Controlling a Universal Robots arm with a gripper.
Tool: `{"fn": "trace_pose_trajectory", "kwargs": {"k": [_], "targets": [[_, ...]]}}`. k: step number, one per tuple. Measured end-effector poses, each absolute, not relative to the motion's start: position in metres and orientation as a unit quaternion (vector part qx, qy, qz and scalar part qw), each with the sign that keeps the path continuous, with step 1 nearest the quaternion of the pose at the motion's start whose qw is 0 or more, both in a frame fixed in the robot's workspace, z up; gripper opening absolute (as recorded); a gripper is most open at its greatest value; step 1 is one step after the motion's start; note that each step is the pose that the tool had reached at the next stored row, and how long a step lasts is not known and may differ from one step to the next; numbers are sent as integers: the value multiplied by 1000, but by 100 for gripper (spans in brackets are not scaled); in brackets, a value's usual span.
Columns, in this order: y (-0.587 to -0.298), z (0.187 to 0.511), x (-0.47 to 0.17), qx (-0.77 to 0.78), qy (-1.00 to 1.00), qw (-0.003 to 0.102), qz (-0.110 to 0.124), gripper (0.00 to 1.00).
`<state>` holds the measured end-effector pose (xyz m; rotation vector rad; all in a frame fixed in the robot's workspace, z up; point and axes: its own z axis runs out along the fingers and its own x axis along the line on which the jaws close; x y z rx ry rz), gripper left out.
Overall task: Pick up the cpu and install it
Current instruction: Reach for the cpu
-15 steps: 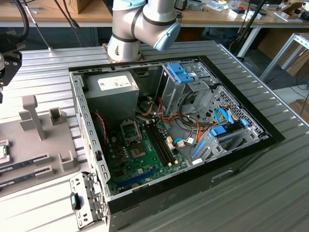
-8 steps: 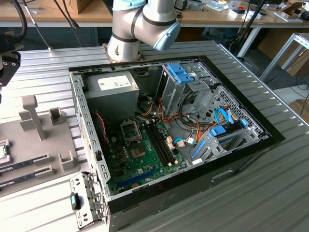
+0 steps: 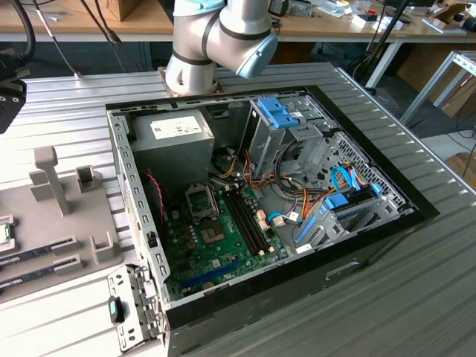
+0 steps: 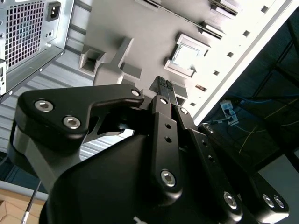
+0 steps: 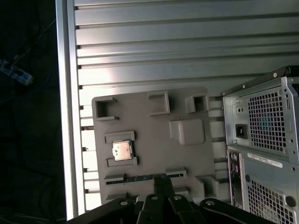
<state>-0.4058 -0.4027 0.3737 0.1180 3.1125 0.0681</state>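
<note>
In both wrist views the end effector has its 2 black fingers pressed together at the tips, with nothing between them. It hangs above a grey fixture tray and does not touch it.

The cpu lies flat on that tray, silvery top up, in a shallow pocket framed by 2 raised brackets. It is near the fingertips but clearly apart from them. A long narrow memory stick sits in a slot of the same tray, just beside the cpu's pocket. A second memory stick sits in another slot of the tray. The other pockets and raised blocks on the tray hold nothing that can be made out.

The tray rests on a ribbed aluminium bench. The rear panel of a computer case, with its perforated grilles and power inlet, stands just beside the tray.

In the exterior view the case lies on its side with the cover off, exposing a green motherboard. A silvery square socket frame sits on the board with dark memory slots next to it. A grey power supply fills the far corner of the case, and drive cages with blue clips take up the exterior view's right. Behind the case rises the robot arm.
</note>
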Motion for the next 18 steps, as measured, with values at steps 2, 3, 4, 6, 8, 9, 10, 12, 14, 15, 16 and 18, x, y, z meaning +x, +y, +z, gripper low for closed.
{"fn": "trace_pose_trajectory", "kwargs": {"k": [2, 3, 4, 6, 8, 9, 10, 12, 14, 15, 16, 18], "targets": [[-403, 374, -407, 38, 999, 13, 22, 11], [-403, 374, -408, 38, 999, 13, 22, 11], [-403, 374, -409, 38, 999, 13, 22, 11], [-403, 373, -411, 38, 999, 13, 22, 11], [-403, 373, -413, 38, 999, 13, 22, 11], [-403, 373, -413, 38, 999, 13, 22, 11], [-402, 373, -414, 38, 999, 13, 22, 11], [-401, 372, -415, 38, 999, 13, 22, 11], [-399, 372, -415, 38, 999, 13, 22, 11], [-398, 371, -415, 38, 999, 13, 22, 11], [-396, 371, -415, 38, 999, 13, 22, 11], [-393, 371, -416, 38, 999, 13, 22, 11]]}}
